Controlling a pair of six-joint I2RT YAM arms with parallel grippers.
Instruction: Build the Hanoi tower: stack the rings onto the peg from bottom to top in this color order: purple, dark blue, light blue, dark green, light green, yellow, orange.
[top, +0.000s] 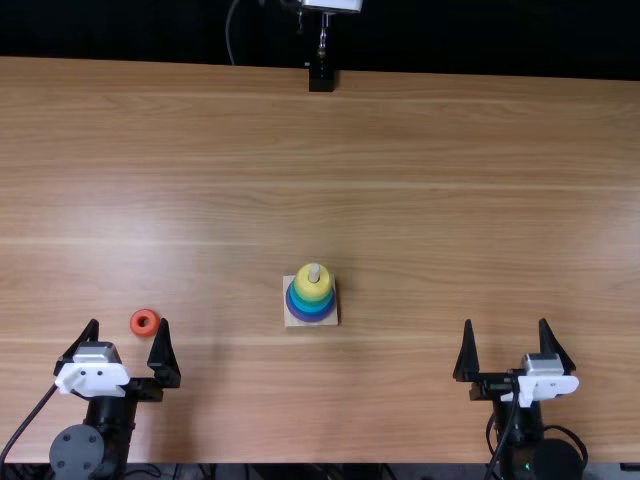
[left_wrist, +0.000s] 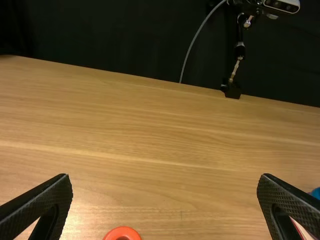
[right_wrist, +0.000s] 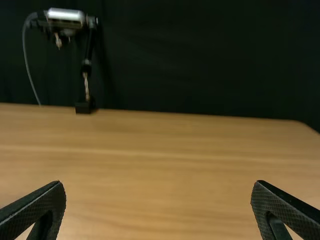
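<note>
The stack (top: 311, 295) reaches yellow; only the orange ring (top: 153, 325), left of the peg (top: 314, 272), remains (nearly there); my left pincer (top: 128, 320) gapes wide.

I can't read any words or letters in the top view. In the left wrist view and the right wrist view, I can't read any labels, brand names, numbers or signs on anything either.
</note>
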